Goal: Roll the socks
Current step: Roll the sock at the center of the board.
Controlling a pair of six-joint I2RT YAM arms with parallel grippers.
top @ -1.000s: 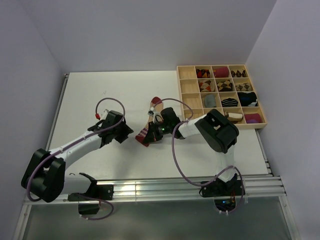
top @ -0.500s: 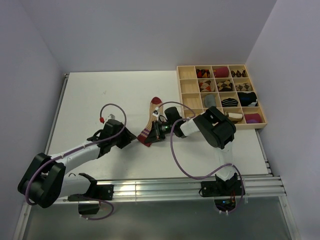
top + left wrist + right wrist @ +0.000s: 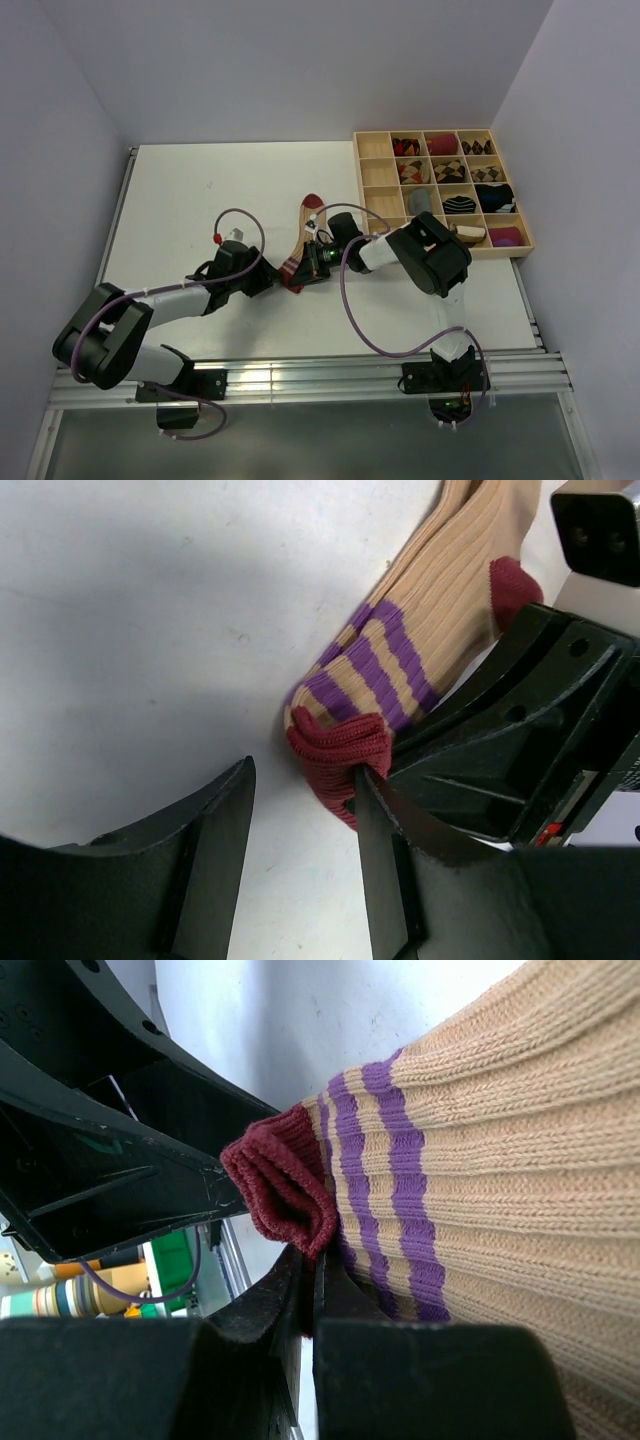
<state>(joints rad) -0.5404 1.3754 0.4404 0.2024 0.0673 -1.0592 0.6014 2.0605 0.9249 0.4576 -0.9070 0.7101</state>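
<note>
Over the last second the left arm has swung in low across the worktop from the left, and the left gripper (image 3: 303, 780) now sits right at the end of the beige ribbed sock (image 3: 450, 590), where a moment ago it hung well short of it. Its jaws stand apart, one finger on bare surface and the other touching the folded dark-red cuff (image 3: 338, 755), so nothing is gripped on that side yet. The right gripper (image 3: 315, 1270) has hardly moved: its jaws are together, clamped on the edge of the sock just beside the cuff and the purple stripes, pinning that end while the leg and dark-red toe trail away across the worktop toward the far side. The cuff is already turned over on itself into a small lip, which I take to be the first turn of the roll. With the left jaws arriving there, the likely meaning is a handover or a two-sided pinch to carry the roll on up the leg. Most of the sock lies flat and unrolled, so the job on this one is barely started. The white worktop (image 3: 200, 200) is matte and lightly scuffed. A shallow wooden compartment tray (image 3: 357, 185) at its far right holds rolled sock bundles, an aluminium rail (image 3: 300, 372) runs along the near edge, and plain pale walls close in the scene.
</note>
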